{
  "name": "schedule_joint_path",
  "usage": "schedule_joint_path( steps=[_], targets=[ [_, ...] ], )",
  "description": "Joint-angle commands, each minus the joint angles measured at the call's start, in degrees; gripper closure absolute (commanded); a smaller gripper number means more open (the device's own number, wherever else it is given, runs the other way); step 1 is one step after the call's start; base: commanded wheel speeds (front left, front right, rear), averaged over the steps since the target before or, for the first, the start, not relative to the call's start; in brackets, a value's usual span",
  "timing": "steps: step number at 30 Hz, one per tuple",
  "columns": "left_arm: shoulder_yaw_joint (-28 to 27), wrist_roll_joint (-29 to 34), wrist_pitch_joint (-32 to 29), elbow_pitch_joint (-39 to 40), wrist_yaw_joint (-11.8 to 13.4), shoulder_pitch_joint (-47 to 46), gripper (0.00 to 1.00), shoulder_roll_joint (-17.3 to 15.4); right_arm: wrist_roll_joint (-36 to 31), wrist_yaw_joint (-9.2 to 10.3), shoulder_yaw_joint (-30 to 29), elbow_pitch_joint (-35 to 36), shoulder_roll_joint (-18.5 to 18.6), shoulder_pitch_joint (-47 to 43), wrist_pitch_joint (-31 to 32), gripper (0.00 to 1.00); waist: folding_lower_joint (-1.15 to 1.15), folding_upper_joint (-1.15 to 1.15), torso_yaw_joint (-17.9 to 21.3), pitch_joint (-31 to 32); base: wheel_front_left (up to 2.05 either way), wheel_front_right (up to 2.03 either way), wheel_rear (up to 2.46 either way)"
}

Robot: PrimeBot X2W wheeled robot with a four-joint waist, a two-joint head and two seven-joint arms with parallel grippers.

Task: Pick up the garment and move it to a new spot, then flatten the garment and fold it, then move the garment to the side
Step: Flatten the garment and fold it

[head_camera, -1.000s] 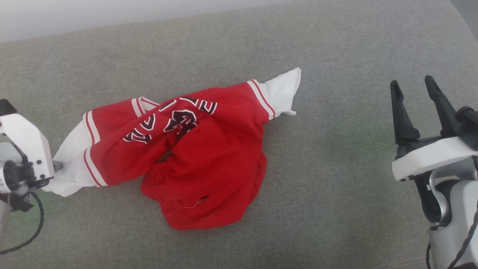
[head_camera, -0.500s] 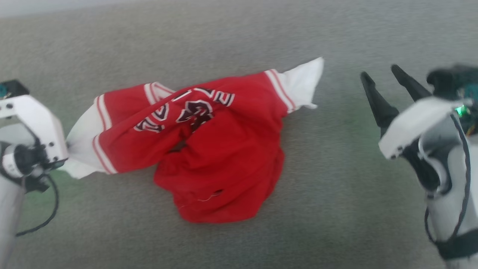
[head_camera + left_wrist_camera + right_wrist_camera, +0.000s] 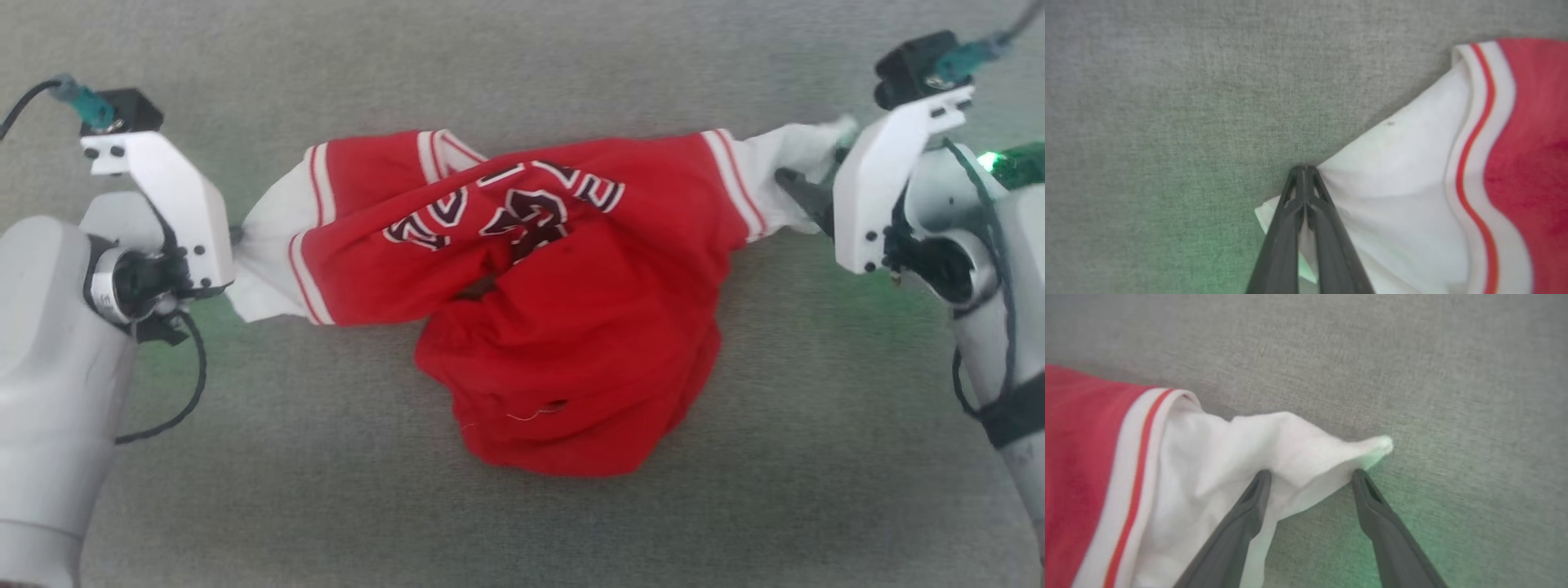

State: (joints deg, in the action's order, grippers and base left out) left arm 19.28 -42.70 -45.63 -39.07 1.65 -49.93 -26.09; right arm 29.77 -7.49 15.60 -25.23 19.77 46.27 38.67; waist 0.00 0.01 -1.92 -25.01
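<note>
Right fingers [image 3: 1245,516] have moved, open, astride the garment's [image 3: 571,343] sleeve [image 3: 1208,457].

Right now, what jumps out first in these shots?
The bright red garment lies crumpled at the centre of the grey fabric surface. The left hand is shut on the tip of one white sleeve at its left end. The right hand stands open around the other sleeve at the right end.
</note>
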Motion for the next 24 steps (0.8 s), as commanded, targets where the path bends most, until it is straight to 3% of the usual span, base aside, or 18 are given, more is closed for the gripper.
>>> schedule_joint_path(
  steps=[1,5,6,7,14,24],
  targets=[
    [1.37,0.20,0.66,-2.25,-0.46,1.10,1.00,2.53,0.33,0.01,1.00,-1.85,-0.04,1.36,2.08,0.00,0.00,-0.01,-1.08,-0.93,0.00,0.00,0.00],
    [1.63,-0.10,1.82,-5.22,-1.40,-0.24,1.00,3.49,0.97,0.00,3.41,-9.09,-0.96,3.48,7.80,0.00,0.00,-0.01,-1.78,-1.42,0.00,0.00,0.00],
    [1.56,-0.23,2.25,-5.91,-1.63,-0.67,1.00,3.82,0.40,0.01,4.66,-10.38,-0.72,3.85,8.80,0.69,0.00,-0.01,-2.02,-1.49,0.00,0.00,0.00],
    [1.61,-0.25,2.59,-6.60,-1.88,-0.99,1.00,4.06,0.36,0.01,6.27,-11.05,-0.58,4.07,9.58,1.00,0.00,-0.01,-2.18,-1.50,0.00,0.00,0.00],
    [0.71,-0.57,4.70,-10.95,-2.27,-4.20,1.00,3.55,4.14,0.03,8.51,-11.33,0.96,7.36,6.28,1.00,0.00,-0.01,-1.67,0.57,0.00,0.00,0.00],
    [0.72,1.66,7.72,-7.53,-3.74,-12.74,1.00,0.51,10.05,0.01,11.72,-5.87,5.40,12.19,0.70,1.00,0.00,-0.01,0.41,7.57,0.00,0.00,0.00]
  ],
)
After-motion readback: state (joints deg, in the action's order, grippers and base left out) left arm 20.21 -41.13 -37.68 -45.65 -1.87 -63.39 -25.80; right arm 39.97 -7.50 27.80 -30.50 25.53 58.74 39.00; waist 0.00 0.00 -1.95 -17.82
